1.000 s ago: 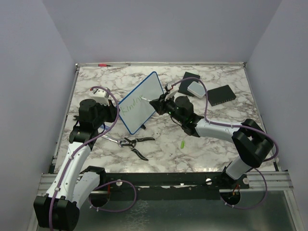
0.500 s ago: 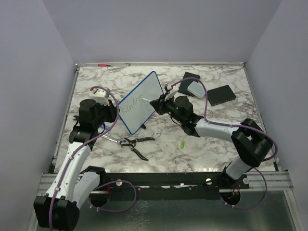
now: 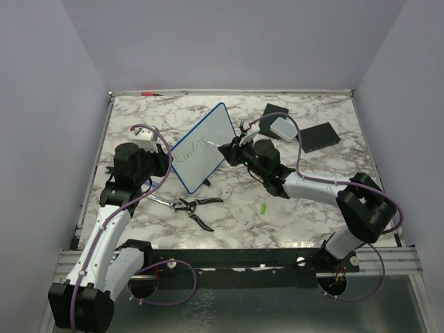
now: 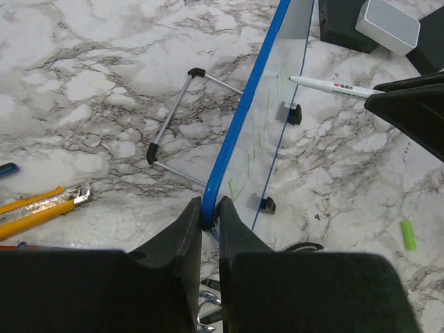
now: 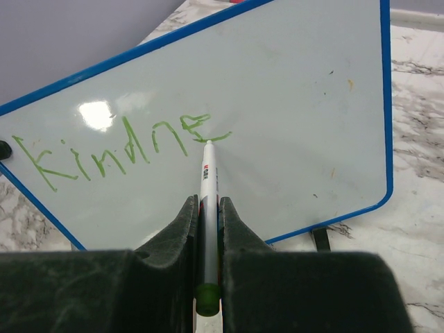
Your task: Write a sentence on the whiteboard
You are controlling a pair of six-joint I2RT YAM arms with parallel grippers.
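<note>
Nearest on the table [image 3: 312, 222] lay one pair of pliers [image 3: 194, 206] and, to its right, one small green cap [image 3: 263, 207]. One yellow knife [image 4: 35, 208] showed at the left in the left wrist view.

Farther in, left of centre, the one whiteboard [image 3: 205, 146] stood tilted on its wire stand [image 4: 173, 125], between the two arms. The left gripper [image 4: 210, 208] was pinched narrow on the board's blue frame at its near left edge. From the right, the right gripper [image 5: 206, 205] was clamped tight around one marker [image 5: 207, 180]. The marker's tip touched the board at the end of the sentence [image 5: 118, 149], green letters reading about "Kindne" so far.

The board looked light, stiff and slick. On so thin a stand it would likely slide or tip under the marker's push. The frame edge seemed the sound place to hold it, off the writing face.

At the far right lay two black pads [image 3: 319, 137], with one white box [image 3: 283, 127] on or just against the farther one.
</note>
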